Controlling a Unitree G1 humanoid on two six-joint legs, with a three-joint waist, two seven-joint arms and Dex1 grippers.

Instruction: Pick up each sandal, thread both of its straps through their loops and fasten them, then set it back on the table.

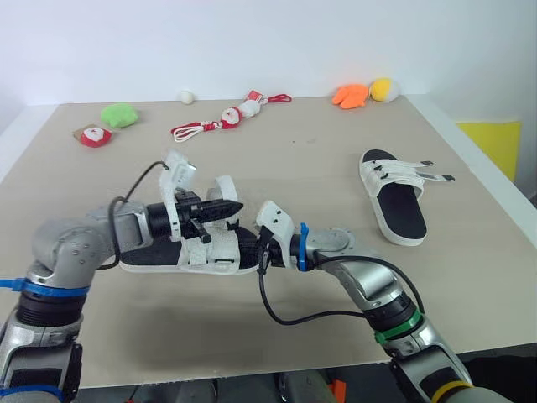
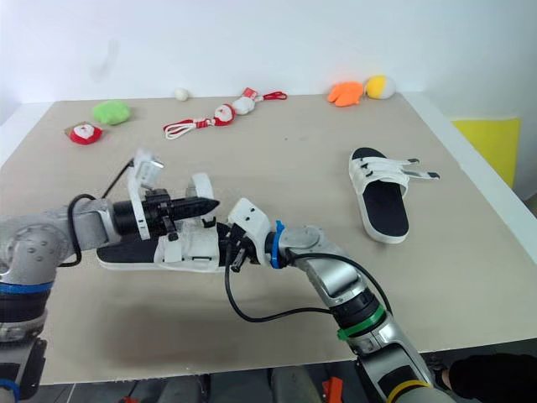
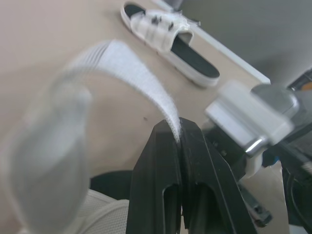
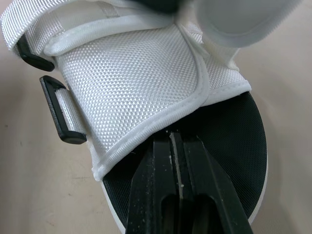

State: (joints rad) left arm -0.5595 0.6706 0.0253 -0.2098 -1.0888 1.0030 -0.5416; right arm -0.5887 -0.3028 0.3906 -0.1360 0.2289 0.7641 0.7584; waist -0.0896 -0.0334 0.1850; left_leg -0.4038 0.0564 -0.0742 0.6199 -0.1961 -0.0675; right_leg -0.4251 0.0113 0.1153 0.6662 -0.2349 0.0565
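Note:
The near sandal point(image 1: 159, 259), white with a black footbed, lies at the table's front left, with both grippers at it. My left gripper point(image 1: 233, 206) is shut on the tip of one white strap point(image 3: 131, 68), which arches up from the sandal. My right gripper point(image 4: 171, 135) is shut at the edge of the sandal's white mesh upper point(image 4: 141, 78), over the black footbed point(image 4: 234, 141). Two black loops point(image 4: 57, 117) sit on the upper's side, both with white webbing through them. The second sandal point(image 1: 393, 195) lies flat at the right, its straps spread loose to the side.
Small toys line the table's far edge: a green one point(image 1: 119, 114), a red and white one point(image 1: 95, 135), a figure on a red cord point(image 1: 226, 117), a white ball point(image 1: 186, 96), an orange one point(image 1: 351, 94) and a yellow one point(image 1: 384, 88). A yellow object point(image 1: 491, 138) lies beyond the right edge.

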